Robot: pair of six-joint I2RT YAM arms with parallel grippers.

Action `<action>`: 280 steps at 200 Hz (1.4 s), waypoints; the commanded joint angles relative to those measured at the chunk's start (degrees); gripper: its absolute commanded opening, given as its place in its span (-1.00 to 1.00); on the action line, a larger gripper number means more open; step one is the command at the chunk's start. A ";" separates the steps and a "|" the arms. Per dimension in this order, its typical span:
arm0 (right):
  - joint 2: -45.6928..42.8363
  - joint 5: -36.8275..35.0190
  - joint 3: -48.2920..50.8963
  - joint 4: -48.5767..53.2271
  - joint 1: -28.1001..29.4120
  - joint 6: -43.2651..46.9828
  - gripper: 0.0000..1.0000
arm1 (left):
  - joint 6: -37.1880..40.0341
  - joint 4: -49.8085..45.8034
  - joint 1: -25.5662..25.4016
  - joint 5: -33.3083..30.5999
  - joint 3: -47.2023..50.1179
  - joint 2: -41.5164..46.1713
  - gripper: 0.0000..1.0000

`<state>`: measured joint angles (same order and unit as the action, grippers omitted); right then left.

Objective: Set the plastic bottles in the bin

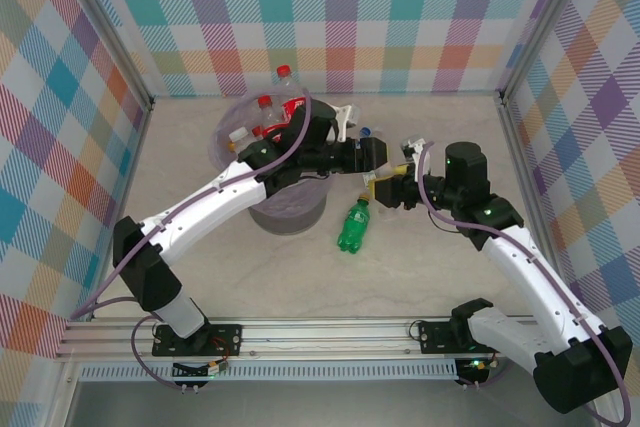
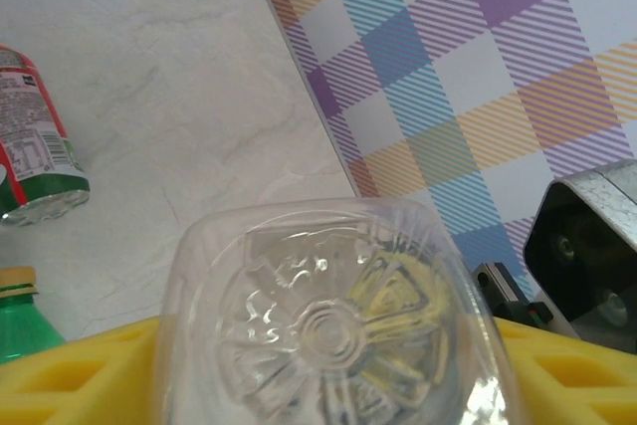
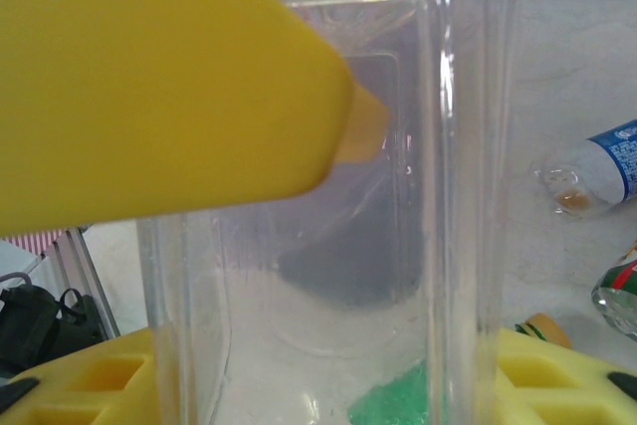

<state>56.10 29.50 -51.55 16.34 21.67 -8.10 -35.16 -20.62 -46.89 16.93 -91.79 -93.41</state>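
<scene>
**A:** How are the left fingers set, and what is held by them?

**B:** The left fingers (image 1: 385,159) are drawn in on a clear bottle (image 2: 328,345). Its moulded, star-patterned base is seen end on between the two yellow pads (image 2: 80,370), and both pads are met by its sides.

**A:** And the right fingers?

**B:** The right fingers (image 1: 388,187) are clamped on a transparent bottle (image 3: 318,276). It is flat-sided and empty, and it is pressed between one yellow finger on either side. It is the same bottle as the one at the left fingers. From above, the two sets of fingers are seen close together.

**A:** Where are the other bottles found?

**B:** A green bottle (image 1: 353,227) is laid on the surface (image 1: 420,267) just beside both sets of fingers, on the side nearer the arm bases. A blue-labelled bottle (image 3: 607,161) is laid on its side beyond the right fingers. A bottle with a red and green label (image 2: 35,146) is laid beyond the left fingers.

**A:** And the bin?

**B:** The bin (image 1: 290,215), round and grey with a lavender bag as its lining, is stood just beside the left fingers, under the left arm (image 1: 220,197). Several red-capped bottles (image 1: 268,107) are piled inside it.
</scene>
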 commanded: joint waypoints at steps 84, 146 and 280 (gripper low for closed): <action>0.39 -2.04 -12.38 6.88 0.51 2.96 0.89 | -0.45 4.01 3.17 -1.16 -6.76 -3.42 -0.01; -4.58 -14.27 -15.36 3.26 -3.22 -14.26 0.98 | 4.16 1.34 6.06 -10.95 -12.88 1.14 -0.06; -10.87 -16.94 -0.46 1.17 -4.80 -21.32 0.99 | 22.24 -19.47 20.71 -26.59 -14.54 13.70 -0.54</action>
<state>45.32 10.15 -50.68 18.90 17.23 -29.39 -17.21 -37.63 -26.11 -11.62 -114.45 -78.50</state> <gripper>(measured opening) 0.994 0.564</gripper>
